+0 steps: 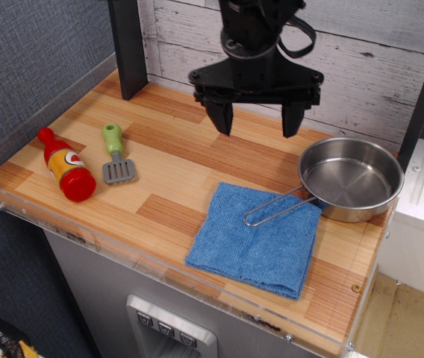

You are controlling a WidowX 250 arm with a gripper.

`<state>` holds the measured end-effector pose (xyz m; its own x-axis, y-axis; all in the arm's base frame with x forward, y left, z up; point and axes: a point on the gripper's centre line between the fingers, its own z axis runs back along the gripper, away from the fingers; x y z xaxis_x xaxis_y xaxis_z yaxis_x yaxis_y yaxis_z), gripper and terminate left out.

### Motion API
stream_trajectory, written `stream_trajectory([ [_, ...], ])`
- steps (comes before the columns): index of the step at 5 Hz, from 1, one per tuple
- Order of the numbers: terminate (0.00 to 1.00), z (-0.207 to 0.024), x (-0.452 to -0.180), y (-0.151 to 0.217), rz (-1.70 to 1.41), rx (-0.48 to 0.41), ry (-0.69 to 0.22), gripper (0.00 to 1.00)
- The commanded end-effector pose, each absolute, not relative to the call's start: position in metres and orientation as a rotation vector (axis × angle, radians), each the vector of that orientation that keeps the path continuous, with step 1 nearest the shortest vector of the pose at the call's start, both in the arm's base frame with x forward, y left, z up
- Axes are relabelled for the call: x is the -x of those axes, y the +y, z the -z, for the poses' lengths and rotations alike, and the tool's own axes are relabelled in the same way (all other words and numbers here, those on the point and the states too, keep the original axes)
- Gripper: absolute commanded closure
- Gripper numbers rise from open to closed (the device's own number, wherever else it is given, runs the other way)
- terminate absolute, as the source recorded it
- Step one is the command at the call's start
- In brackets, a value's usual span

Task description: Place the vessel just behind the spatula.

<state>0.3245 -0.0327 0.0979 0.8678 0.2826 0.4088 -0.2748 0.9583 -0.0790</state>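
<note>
The vessel, a shiny steel pan (pixel 352 177), sits at the right end of the wooden table, and its wire-loop handle (pixel 275 208) lies over a blue cloth (pixel 258 237). The spatula (pixel 115 154), with a green handle and grey slotted blade, lies at the left. My gripper (pixel 257 122) hangs open and empty above the back middle of the table, left of and behind the pan, with its fingers (pixel 221 117) pointing down.
A red and yellow toy bottle (pixel 66 165) lies left of the spatula. A dark post (pixel 128 46) stands at the back left. A clear acrylic rim (pixel 160 261) edges the table front and left. A wooden plank wall backs the table.
</note>
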Motion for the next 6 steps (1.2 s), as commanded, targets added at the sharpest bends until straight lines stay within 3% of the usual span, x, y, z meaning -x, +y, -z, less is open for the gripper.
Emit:
stream_trajectory([
  [1,0.0,-0.069,-0.337,-0.062,-0.233,0.036,-0.436,0.0],
  [5,0.0,-0.044,-0.372,-0.064,-0.283,0.014,-0.508,0.0],
  [6,0.0,-0.041,-0.375,-0.058,-0.293,0.007,-0.513,1.0],
])
